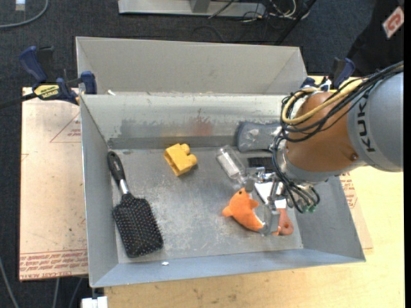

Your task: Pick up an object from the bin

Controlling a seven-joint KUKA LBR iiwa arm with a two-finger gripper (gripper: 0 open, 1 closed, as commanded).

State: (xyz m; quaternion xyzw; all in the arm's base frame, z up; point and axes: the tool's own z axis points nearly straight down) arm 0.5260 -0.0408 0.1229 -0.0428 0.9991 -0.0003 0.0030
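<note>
The grey metal bin (96, 191) has sloping walls and a scuffed, speckled floor, and a few loose things lie well apart on it.

The arm (379, 130) comes in from the right over the bin's right wall. Its pale grey link bears large dark letters, of which "KU" can be read before the edge cuts them off. Next along is a rounded orange-brown cover (318, 140), with black and yellow cables looped across its top.

Below the cover the hand (271, 226) hangs low over the near right part of the floor. Whether it is apart or together cannot be told, as cables and metal parts crowd that spot.

A black hairbrush (133, 220) lies along the left wall, with its handle pointing far and its broad bristled head near.

An orange soft thing (243, 212), lumpy and somewhat fish-shaped, lies at the near right. The hand is just at its right edge, and whether they touch cannot be told.

A grey lumpy thing (252, 135) rests against the far wall, partly under the arm.

A yellow block (180, 159) with a notched top sits in the far middle.

A clear plastic piece (228, 162) lies between the block and the hand.

A small orange-red bit (284, 227) shows just right of the hand.
</note>
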